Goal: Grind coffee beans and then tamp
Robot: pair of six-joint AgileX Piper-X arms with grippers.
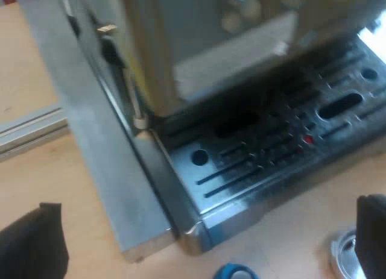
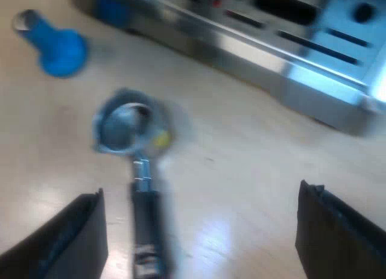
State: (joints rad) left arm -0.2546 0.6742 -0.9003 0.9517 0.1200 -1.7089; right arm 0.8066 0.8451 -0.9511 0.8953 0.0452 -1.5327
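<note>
Beside blue tamper (image 2: 57, 47), loose metal holder (image 2: 128, 129).

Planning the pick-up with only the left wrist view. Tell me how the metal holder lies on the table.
Observer: The metal holder lies loose on the table, its rim partly hidden by the left gripper and its handle out of view.
Operator: Report that gripper's state.
Observer: Its fingers are spread wide and hold nothing; the holder lies nearer one finger than the other.
Operator: Now place the blue tamper.
Observer: The blue tamper rests on the table beyond the holder's basket, apart from it, close to the front of the espresso machine.
</note>
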